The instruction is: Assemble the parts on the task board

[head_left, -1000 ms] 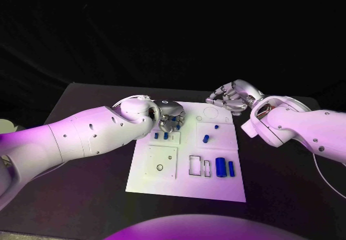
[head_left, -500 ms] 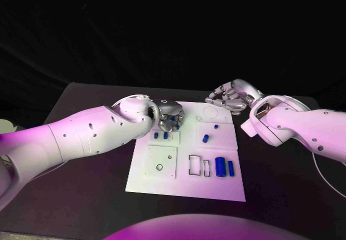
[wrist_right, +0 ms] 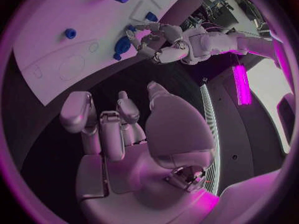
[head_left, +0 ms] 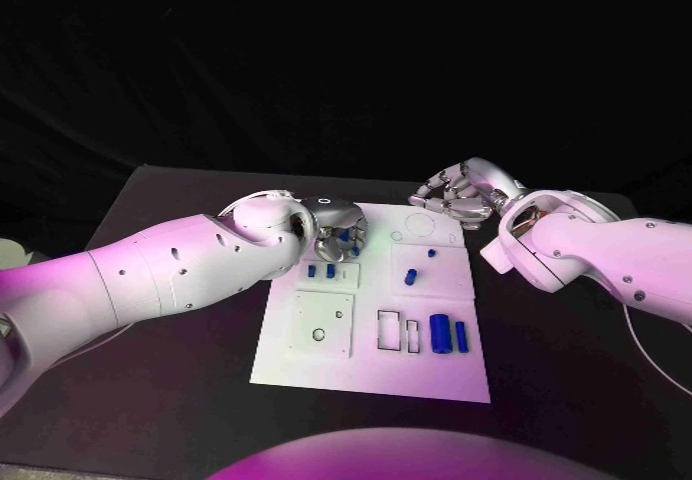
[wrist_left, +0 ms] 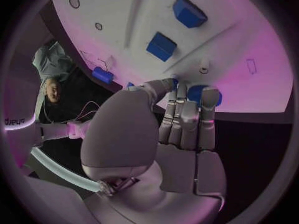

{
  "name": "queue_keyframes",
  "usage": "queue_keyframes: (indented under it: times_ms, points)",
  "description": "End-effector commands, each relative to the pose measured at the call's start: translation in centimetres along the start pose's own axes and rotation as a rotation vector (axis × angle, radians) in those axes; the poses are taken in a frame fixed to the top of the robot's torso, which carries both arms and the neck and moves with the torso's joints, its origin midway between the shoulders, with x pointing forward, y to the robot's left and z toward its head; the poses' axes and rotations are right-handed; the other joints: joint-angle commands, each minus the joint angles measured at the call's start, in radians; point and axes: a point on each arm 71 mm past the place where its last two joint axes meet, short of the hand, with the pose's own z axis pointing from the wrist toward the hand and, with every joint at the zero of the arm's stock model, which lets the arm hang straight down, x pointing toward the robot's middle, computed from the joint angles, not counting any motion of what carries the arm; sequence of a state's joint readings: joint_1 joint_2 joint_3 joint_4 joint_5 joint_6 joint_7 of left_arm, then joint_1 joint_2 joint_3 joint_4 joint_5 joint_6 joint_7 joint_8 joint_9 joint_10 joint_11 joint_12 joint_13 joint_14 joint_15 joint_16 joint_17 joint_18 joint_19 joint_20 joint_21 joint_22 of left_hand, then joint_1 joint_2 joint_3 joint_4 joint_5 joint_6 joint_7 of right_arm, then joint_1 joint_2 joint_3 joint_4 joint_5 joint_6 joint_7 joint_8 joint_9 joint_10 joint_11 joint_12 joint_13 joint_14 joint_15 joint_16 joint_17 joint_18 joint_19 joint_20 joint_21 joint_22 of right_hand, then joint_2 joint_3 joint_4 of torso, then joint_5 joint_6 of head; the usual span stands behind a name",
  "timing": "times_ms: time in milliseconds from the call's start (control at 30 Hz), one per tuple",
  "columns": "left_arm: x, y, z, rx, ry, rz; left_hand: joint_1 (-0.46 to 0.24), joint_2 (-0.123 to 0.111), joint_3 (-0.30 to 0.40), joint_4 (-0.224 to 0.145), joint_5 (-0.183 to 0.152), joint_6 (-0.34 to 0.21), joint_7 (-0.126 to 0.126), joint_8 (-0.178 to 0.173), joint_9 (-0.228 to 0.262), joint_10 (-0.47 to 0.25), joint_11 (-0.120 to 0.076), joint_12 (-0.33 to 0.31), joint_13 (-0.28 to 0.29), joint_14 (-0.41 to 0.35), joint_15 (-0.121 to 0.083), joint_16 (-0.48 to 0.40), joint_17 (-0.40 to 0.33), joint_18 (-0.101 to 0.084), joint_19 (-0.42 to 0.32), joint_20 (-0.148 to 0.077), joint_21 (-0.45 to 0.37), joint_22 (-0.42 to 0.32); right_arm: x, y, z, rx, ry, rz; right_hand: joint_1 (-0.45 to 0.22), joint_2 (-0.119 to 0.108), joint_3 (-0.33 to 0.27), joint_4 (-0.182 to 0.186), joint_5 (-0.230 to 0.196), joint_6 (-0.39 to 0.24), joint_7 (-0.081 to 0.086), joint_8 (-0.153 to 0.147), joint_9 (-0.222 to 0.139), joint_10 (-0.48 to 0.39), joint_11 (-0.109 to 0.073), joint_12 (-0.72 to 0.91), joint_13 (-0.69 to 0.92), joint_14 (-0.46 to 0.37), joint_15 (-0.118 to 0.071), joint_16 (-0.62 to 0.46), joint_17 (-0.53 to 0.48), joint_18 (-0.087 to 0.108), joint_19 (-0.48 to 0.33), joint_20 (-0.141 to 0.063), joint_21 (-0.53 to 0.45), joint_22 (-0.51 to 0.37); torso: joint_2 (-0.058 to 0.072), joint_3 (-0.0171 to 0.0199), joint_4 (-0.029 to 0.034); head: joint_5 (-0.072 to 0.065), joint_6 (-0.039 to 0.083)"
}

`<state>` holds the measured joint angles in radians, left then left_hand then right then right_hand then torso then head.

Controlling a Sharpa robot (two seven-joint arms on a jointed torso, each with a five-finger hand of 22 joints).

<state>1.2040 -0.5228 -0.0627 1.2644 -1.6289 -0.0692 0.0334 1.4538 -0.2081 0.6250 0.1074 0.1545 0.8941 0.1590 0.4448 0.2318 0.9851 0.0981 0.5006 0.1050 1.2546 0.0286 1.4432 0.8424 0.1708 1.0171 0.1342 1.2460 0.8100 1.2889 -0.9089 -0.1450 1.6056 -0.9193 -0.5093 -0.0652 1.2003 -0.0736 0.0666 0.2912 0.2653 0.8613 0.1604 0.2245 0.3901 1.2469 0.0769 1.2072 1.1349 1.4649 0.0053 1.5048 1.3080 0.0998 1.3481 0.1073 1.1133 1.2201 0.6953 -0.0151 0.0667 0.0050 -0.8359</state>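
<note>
On the task board (head_left: 372, 375), the left robot hand (head_left: 339, 235) pinches a blue part (wrist_left: 198, 92); the right robot hand (head_left: 459, 198) curls empty.

Task board (head_left: 325, 368) mid-table; parts (head_left: 450, 337) on its right side

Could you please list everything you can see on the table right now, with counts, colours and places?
Table: one, black, under everything.
Task board: one, white, middle of the table, with outlined recesses.
Long parts: two, blue, side by side near the board's near right corner.
Small parts: at least four, blue, around the board's middle; two lie just below the left hand.
Left hand: one, silver, over the board's far left corner; what its fingers hold is unclear.
Right hand: one, silver, off the board's far right corner, fingers curled, holding nothing visible.
</note>
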Motion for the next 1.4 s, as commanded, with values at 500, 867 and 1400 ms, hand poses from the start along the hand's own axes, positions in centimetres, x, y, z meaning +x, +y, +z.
queue_keyframes:
  times_ms: [500,867,1400]
  points:
    - [-1.5,1.0,-3.0,0.005,-0.092,-0.074,-0.020,-0.003,-0.006,-0.003,-0.007,0.007,0.002,-0.009,0.002,0.015,0.001,-0.015,-0.003,0.010,0.003,-0.002,-0.003,-0.015,0.016,0.001,0.007,0.006,-0.2,-0.2,-0.1,-0.004,-0.006,-0.011,0.003,0.013,-0.006,0.002,-0.002,-0.005,-0.002,0.006,0.002,0.001,-0.002,0.001,0.000,0.067,-0.004,-0.005,0.104,0.006,-0.005,-0.002,-0.005,0.002,-0.006,0.0004,0.0078,-0.003,0.004]
    - [-1.1,3.3,-4.7,-0.052,-0.053,-0.088,-0.032,-0.012,-0.013,0.002,-0.007,0.010,0.002,-0.016,0.004,0.022,0.001,-0.027,-0.005,0.010,0.004,-0.005,-0.011,-0.015,0.015,0.002,0.005,0.003,-0.3,-0.3,-0.1,-0.001,-0.007,-0.012,0.003,0.013,-0.006,0.002,-0.002,-0.005,-0.002,0.006,0.002,0.001,-0.002,0.001,0.000,0.067,-0.004,-0.005,0.104,0.006,-0.005,-0.002,-0.005,0.002,-0.006,-0.0007,0.0088,-0.002,0.003]
    - [0.1,4.0,-4.9,-0.064,-0.021,-0.125,-0.035,-0.015,-0.015,0.003,-0.006,0.010,0.002,-0.019,0.004,0.024,0.001,-0.032,-0.006,0.007,0.004,-0.007,-0.020,-0.014,0.014,0.001,0.004,0.002,-0.1,-0.4,-0.1,0.002,-0.001,-0.011,0.004,0.015,-0.006,0.001,-0.002,-0.005,-0.002,0.006,0.002,0.002,-0.002,0.002,0.000,0.067,-0.005,-0.006,0.104,0.005,-0.004,-0.002,-0.004,0.003,-0.005,0.0006,0.0067,0.004,0.004]
